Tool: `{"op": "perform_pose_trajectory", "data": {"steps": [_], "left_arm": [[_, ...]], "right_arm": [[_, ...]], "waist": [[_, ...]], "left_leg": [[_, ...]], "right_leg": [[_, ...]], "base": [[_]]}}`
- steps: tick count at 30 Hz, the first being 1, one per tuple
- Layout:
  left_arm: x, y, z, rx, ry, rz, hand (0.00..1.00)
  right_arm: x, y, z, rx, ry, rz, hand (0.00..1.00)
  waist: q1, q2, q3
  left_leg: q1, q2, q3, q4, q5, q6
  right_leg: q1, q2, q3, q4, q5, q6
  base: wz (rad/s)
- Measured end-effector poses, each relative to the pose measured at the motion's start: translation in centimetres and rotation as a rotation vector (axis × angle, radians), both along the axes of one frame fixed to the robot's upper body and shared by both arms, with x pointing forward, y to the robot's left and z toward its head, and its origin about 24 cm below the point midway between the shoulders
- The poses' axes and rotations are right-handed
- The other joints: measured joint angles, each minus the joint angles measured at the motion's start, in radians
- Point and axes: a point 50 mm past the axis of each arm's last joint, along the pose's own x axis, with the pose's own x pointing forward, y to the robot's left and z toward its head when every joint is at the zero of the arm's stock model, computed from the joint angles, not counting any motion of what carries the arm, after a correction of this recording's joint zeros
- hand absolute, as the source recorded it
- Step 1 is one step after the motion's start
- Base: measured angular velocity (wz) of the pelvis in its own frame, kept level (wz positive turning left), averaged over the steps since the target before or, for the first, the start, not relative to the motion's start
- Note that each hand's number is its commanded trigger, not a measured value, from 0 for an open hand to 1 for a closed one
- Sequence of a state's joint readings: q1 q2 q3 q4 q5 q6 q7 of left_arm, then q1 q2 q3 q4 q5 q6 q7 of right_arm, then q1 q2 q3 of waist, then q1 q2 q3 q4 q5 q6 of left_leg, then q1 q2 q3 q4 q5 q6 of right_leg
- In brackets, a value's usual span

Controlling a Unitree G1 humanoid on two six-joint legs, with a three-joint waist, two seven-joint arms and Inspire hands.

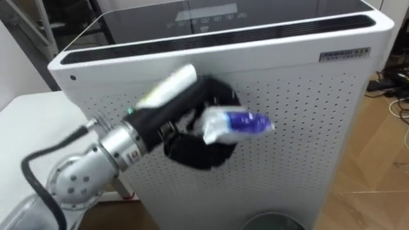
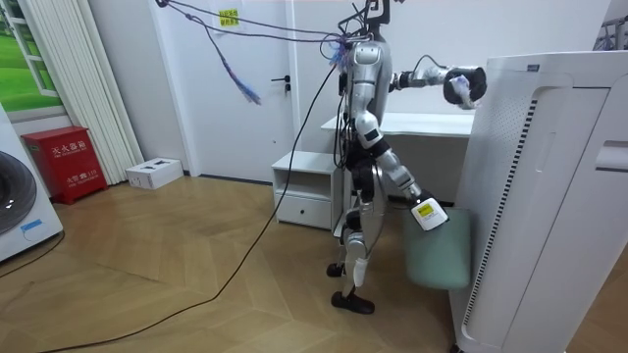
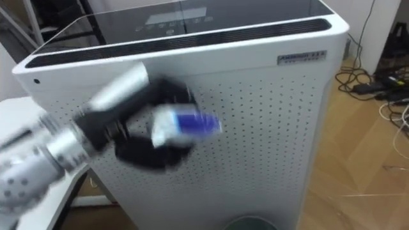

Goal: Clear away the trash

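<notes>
Arm out fwd, left hand clamped on blue-white wrapper w/ purifier behind.

Packet: near end showing in front of dark fingers of left hand; print too blurred to read. Right eye view: hand, forearm, packet all blurred. Bin: only rim, cut by lower edge. Desk cut at left edge. Right hand, room view: plainly visible at the bin. Purifier cut at room view's right.
</notes>
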State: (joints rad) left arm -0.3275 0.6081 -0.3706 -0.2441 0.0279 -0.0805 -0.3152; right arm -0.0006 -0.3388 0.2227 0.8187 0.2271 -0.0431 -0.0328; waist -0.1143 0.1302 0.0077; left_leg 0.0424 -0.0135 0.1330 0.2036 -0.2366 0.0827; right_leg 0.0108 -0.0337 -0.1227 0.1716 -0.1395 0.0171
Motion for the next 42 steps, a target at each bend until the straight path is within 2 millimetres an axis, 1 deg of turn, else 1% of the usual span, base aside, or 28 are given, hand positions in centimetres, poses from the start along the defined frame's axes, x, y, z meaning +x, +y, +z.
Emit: {"op": "perform_pose_trajectory", "data": {"steps": [1,3,6,9,11,14,18,21,22,24,25,26,29,31,32,33,35,37,38,39,41,42], "left_arm": [[-0.2,-0.1,-0.1,-0.002,0.009,-0.014,1.0],[-0.4,-0.5,0.2,-0.034,0.019,-0.041,1.0],[-0.9,-0.9,0.8,-0.087,0.019,-0.088,1.0],[-1.3,-1.2,0.4,-0.121,0.061,-0.118,1.0],[-1.8,-1.4,-0.7,-0.126,0.118,-0.132,1.0],[-2.4,-1.8,-2.0,-0.107,0.177,-0.161,1.0],[-3.2,-2.1,-3.3,-0.118,0.235,-0.168,1.0],[-3.2,-2.1,-4.5,-0.143,0.269,-0.151,1.0],[-3.1,-1.9,-4.9,-0.14,0.275,-0.135,1.0],[-2.8,-1.6,-5.6,-0.108,0.277,-0.107,1.0],[-2.6,-1.3,-6.2,-0.09,0.288,-0.086,1.0],[-2.5,-1.1,-6.8,-0.071,0.298,-0.066,1.0],[-2.2,-0.8,-8.3,-0.038,0.314,-0.018,1.0],[-2.0,-0.9,-9.2,-0.041,0.332,0.007,1.0],[-1.9,-0.9,-10.3,-0.053,0.367,0.03,1.0],[-1.9,-0.9,-11.0,-0.056,0.392,0.043,1.0],[-2.1,-1.5,-13.0,-0.046,0.457,0.068,1.0],[-2.3,-2.0,-13.9,-0.018,0.474,0.069,1.0],[-2.4,-2.3,-14.3,0.005,0.473,0.067,1.0],[-2.5,-2.4,-14.5,0.014,0.475,0.067,1.0],[-2.8,-2.5,-15.9,0.03,0.512,0.079,1.0],[-2.9,-2.5,-16.3,0.036,0.524,0.085,1.0]], "right_arm": [[0.2,0.1,0.2,0.002,-0.011,0.005,1.0],[0.4,0.0,0.4,0.001,-0.029,0.008,1.0],[0.5,0.3,0.4,-0.004,-0.04,0.016,1.0],[0.4,0.3,0.4,-0.006,-0.04,0.016,1.0],[0.2,0.3,0.2,-0.003,-0.032,0.013,1.0],[0.1,0.4,0.1,-0.005,-0.023,0.018,1.0],[0.1,0.4,0.1,-0.012,-0.027,0.014,1.0],[0.2,0.4,0.2,-0.019,-0.036,0.008,1.0],[0.5,0.5,0.4,-0.02,-0.051,0.013,1.0],[1.1,0.6,0.6,-0.018,-0.072,0.02,1.0],[1.4,0.8,0.8,-0.016,-0.086,0.024,1.0],[1.7,1.0,0.9,-0.01,-0.099,0.025,1.0],[2.5,1.5,1.2,-0.003,-0.134,0.034,1.0],[3.0,1.9,1.6,-0.001,-0.158,0.053,1.0],[3.3,2.3,1.6,0.006,-0.164,0.07,1.0],[3.4,2.6,1.6,0.011,-0.166,0.078,1.0],[3.8,3.9,1.6,0.036,-0.177,0.113,1.0],[4.1,4.9,1.7,0.057,-0.184,0.14,1.0],[4.3,5.5,1.7,0.075,-0.188,0.152,1.0],[4.4,5.7,1.7,0.082,-0.19,0.159,1.0],[4.6,6.2,1.8,0.105,-0.195,0.181,1.0],[4.8,6.4,1.9,0.111,-0.2,0.189,1.0]], "waist": [[0.008,-0.008,-0.0017],[0.014,-0.009,-0.0016],[0.018,-0.008,-0.0018],[0.022,0.001,-0.0027],[0.021,0.012,-0.0032],[0.024,0.019,-0.0004],[0.029,0.024,-0.0008],[0.038,0.017,0.005],[0.038,0.018,0.0044],[0.036,0.016,0.008],[0.035,0.012,0.0107],[0.035,0.007,0.0158],[0.034,0.001,0.021],[0.037,-0.001,0.0217],[0.038,-0.002,0.0227],[0.038,-0.004,0.0233],[0.032,-0.011,0.0254],[0.028,-0.02,0.0278],[0.028,-0.027,0.027],[0.028,-0.031,0.0271],[0.026,-0.037,0.0268],[0.027,-0.039,0.0267]], "left_leg": [[-0.008,0.0,0.001,0.003,0.0,0.0],[-0.017,0.0,0.0,0.008,0.0,0.0],[-0.021,0.0,-0.001,0.008,0.0,0.0],[-0.019,0.0,-0.001,0.007,0.0,0.0],[-0.014,0.0,-0.001,0.002,0.001,-0.001],[-0.021,0.0,-0.001,0.002,0.002,0.0],[-0.033,0.0,0.001,0.005,0.003,0.0],[-0.046,0.0,0.003,0.007,0.007,0.0],[-0.056,0.0,0.004,0.012,0.007,0.0],[-0.074,0.0,0.005,0.019,0.009,0.0],[-0.083,0.0,0.006,0.02,0.012,0.0],[-0.089,0.0,0.006,0.019,0.015,-0.002],[-0.119,0.0,0.006,0.029,0.018,-0.002],[-0.143,0.0,0.012,0.036,0.019,-0.001],[-0.151,0.0,0.019,0.036,0.019,-0.001],[-0.153,0.001,0.021,0.037,0.019,-0.001],[-0.175,0.001,0.028,0.041,0.02,0.0],[-0.195,0.001,0.031,0.046,0.022,0.002],[-0.21,0.001,0.033,0.05,0.022,0.002],[-0.213,0.001,0.035,0.05,0.022,0.002],[-0.215,0.001,0.042,0.05,0.023,0.002],[-0.217,0.001,0.045,0.051,0.023,0.002]], "right_leg": [[-0.009,-0.001,-0.002,0.0,0.002,-0.001],[-0.01,-0.003,-0.008,-0.001,0.004,0.0],[-0.009,-0.005,-0.016,-0.001,0.004,0.001],[-0.008,-0.005,-0.016,-0.003,0.004,0.001],[-0.005,-0.005,-0.016,-0.003,0.004,0.001],[-0.011,-0.005,-0.016,-0.003,0.004,0.001],[-0.024,-0.005,-0.012,0.001,0.004,0.001],[-0.047,-0.005,-0.008,0.016,0.004,0.001],[-0.059,-0.006,-0.007,0.018,0.004,0.001],[-0.076,-0.006,-0.005,0.02,0.007,-0.003],[-0.088,-0.007,-0.005,0.029,0.007,-0.003],[-0.098,-0.007,-0.005,0.036,0.007,-0.004],[-0.132,-0.009,-0.004,0.05,0.007,-0.005],[-0.159,-0.01,-0.001,0.06,0.008,-0.006],[-0.172,-0.01,0.007,0.068,0.008,-0.006],[-0.175,-0.009,0.007,0.068,0.008,-0.006],[-0.205,-0.01,0.01,0.081,0.008,-0.006],[-0.233,-0.013,0.013,0.1,0.008,-0.006],[-0.25,-0.014,0.013,0.108,0.008,-0.006],[-0.255,-0.014,0.014,0.11,0.008,-0.006],[-0.261,-0.015,0.016,0.115,0.008,-0.006],[-0.267,-0.015,0.016,0.121,0.008,-0.006]], "base": [[0.1],[0.1],[0.07],[0.0],[0.0],[0.0],[-0.01],[-0.03],[0.0],[0.0],[0.0],[0.0],[0.0],[-0.08],[-0.14],[-0.16],[-0.09],[-0.04],[-0.04],[0.0],[-0.06],[-0.12]]}}
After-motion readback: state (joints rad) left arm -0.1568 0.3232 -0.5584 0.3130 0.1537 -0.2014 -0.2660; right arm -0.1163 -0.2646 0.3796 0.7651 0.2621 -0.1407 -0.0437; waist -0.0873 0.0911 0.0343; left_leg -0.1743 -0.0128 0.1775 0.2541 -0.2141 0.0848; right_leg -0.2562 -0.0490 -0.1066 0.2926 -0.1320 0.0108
